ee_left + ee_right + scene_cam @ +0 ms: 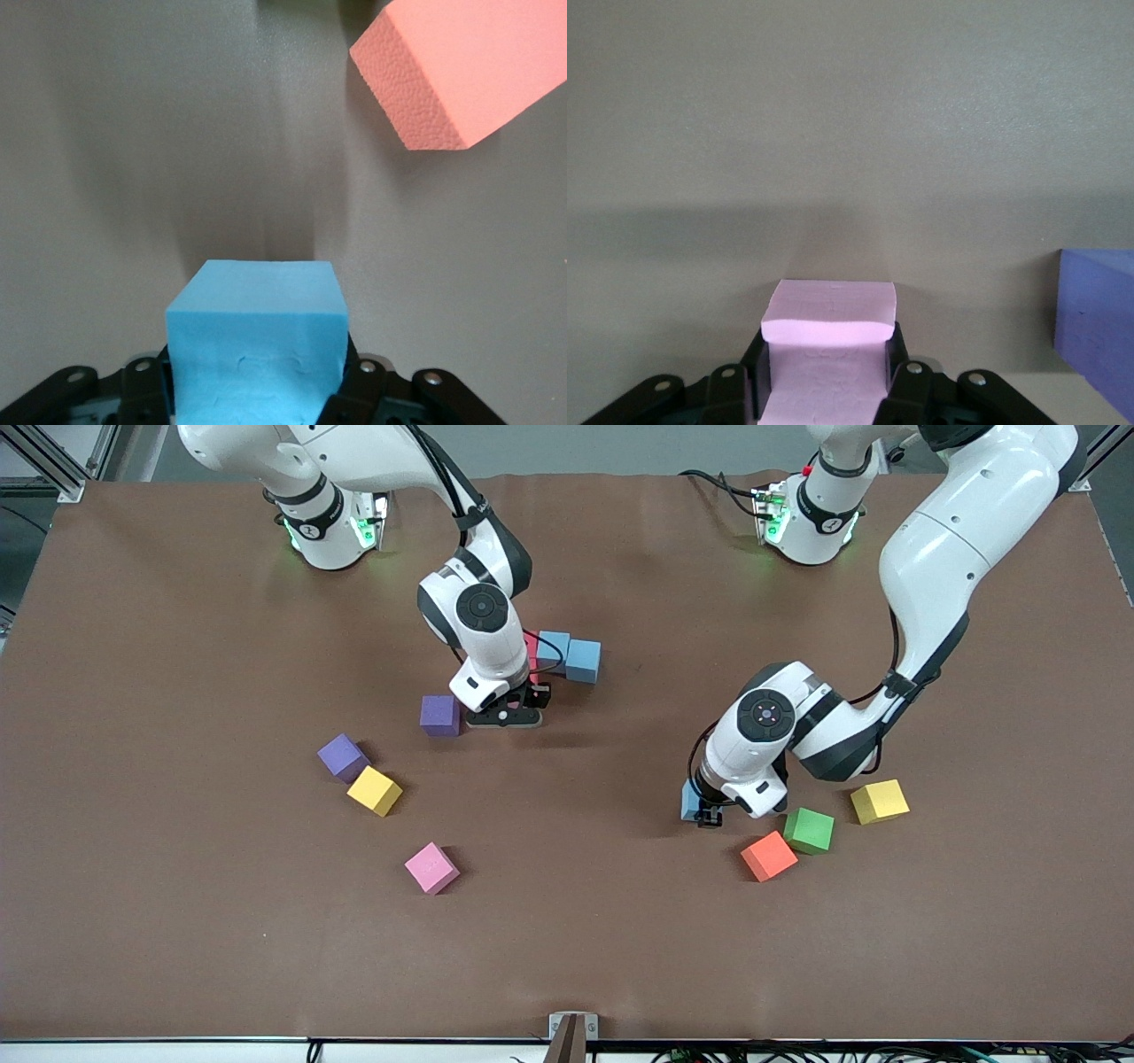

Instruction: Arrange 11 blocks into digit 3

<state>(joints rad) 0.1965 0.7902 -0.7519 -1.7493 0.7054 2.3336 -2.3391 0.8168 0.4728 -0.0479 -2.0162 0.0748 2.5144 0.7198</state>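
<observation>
Left claw (257, 398) grasping blue block (255, 341) beside orange block (461, 75) | right claw (824, 385) grasping pink block (828, 350) near started digit (567, 657) | risk: pink block nudges neighbours, skewing row

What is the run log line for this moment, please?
left claw: shut on light blue block, beside orange block | right claw: shut on pale pink block, beside purple cube
</observation>
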